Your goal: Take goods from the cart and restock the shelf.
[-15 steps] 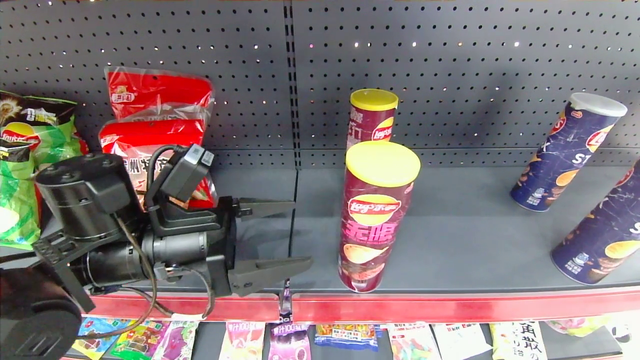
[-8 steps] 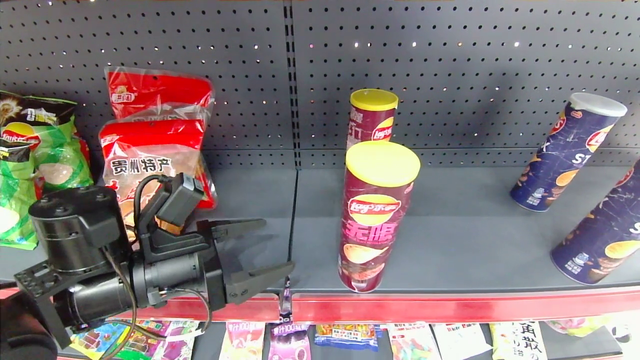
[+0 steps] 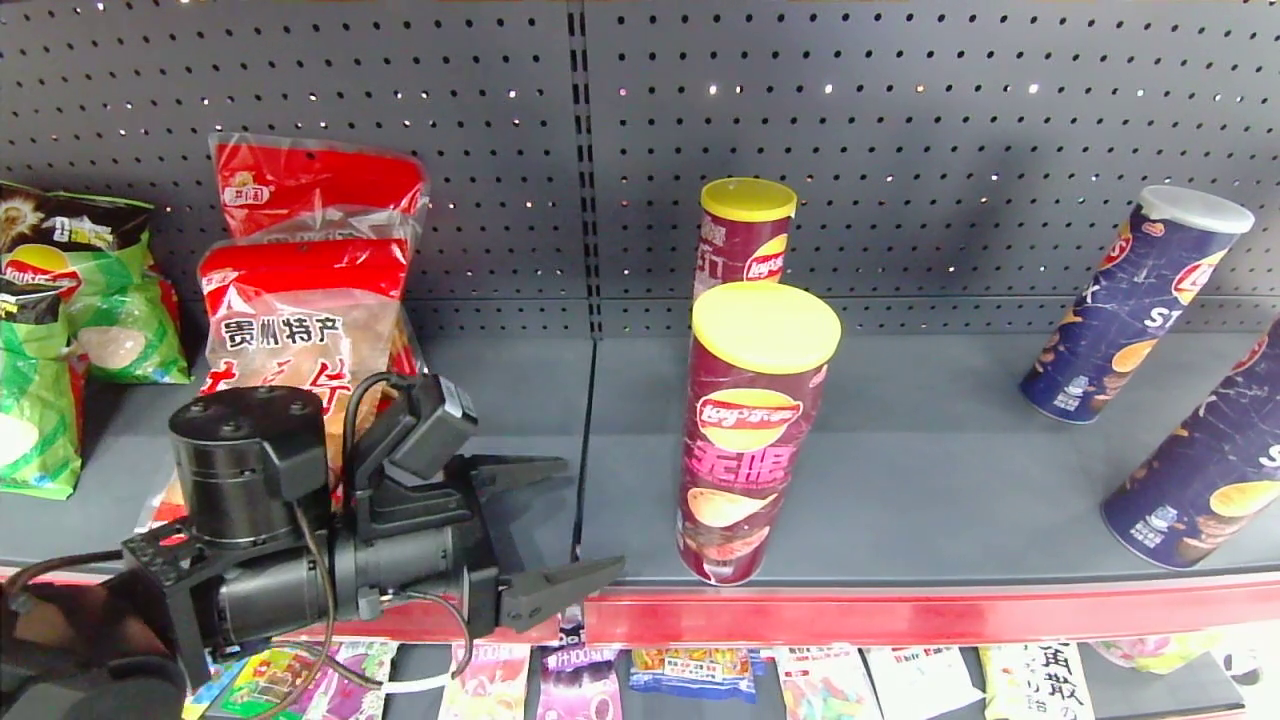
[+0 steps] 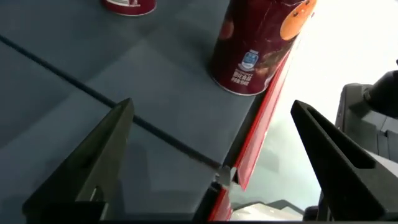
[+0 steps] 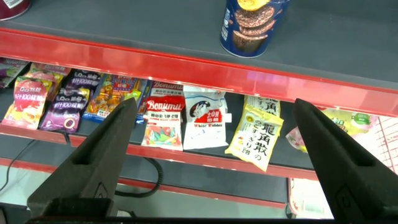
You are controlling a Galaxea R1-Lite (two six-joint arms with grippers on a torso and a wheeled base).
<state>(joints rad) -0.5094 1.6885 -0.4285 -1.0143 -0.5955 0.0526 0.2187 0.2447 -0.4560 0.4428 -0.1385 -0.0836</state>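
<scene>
My left gripper (image 3: 588, 520), wide open and empty, hangs just left of the maroon yellow-lidded cardboard can (image 3: 745, 440) standing on the grey metal shelf (image 3: 900, 480), so I judge the next move is fetching more goods from the cart.

Bare shelf (image 3: 520, 390) lies open between the red snack bags (image 3: 300, 310) and the front maroon can (image 3: 750, 440), with a second maroon can (image 3: 745, 235) directly behind it. Rightward, a wide gap runs to two blue cans (image 3: 1135, 300) at the far right.
</scene>
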